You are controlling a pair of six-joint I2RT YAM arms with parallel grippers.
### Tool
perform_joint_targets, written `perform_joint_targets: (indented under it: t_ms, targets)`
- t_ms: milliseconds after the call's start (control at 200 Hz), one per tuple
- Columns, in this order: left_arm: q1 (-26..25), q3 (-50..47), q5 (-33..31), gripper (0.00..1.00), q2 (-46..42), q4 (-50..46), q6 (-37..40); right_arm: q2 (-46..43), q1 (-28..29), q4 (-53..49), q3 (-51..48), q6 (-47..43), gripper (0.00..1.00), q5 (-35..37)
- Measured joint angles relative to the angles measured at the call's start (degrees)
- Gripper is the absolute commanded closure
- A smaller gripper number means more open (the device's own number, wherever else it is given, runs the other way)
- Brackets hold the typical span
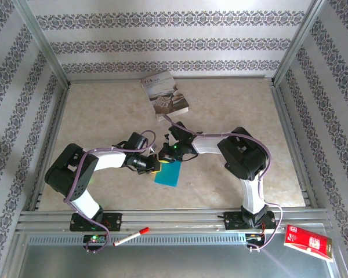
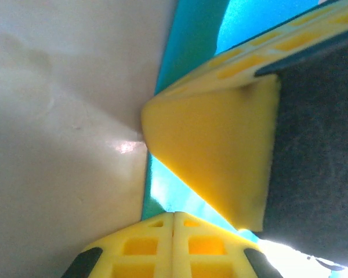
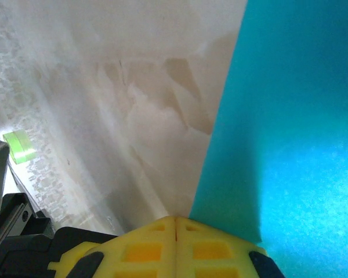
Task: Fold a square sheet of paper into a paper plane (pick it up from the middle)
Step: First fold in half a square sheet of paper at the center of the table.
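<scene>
Top external view: the square sheet of paper (image 1: 169, 175) lies on the table (image 1: 104, 110) near its front edge, between the two arms. The left gripper (image 1: 156, 166) and right gripper (image 1: 169, 152) meet at its far edge. It reads as a flat four-sided piece with no nose or wings, so I judge the plane barely begun (any creases are too faint to tell), and nearly all the folding is left. A book (image 1: 165, 95) lies well apart at the back, its cover print too small to read. A red marker (image 1: 131, 236) and a red packet (image 1: 309, 242) sit down by the arm bases, their lettering illegible.

Left wrist view: its yellow fingers (image 2: 145, 246) are pressed together at the sheet's edge, and a finger of the other gripper crosses the teal paper above them.

Right wrist view: the fingers are likewise pressed together, at a corner of the sheet. Whether the thin paper is nipped between either pair I cannot tell.
</scene>
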Motion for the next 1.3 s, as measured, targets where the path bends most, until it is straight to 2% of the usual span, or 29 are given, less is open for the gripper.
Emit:
perform_joint_targets:
  t_ms: [1299]
  targets:
    - [0.6,0.9,0.6,1.0,1.1,-1.1,3.4,7.7,-6.7,-10.9,14.8,-1.7,1.0,0.7]
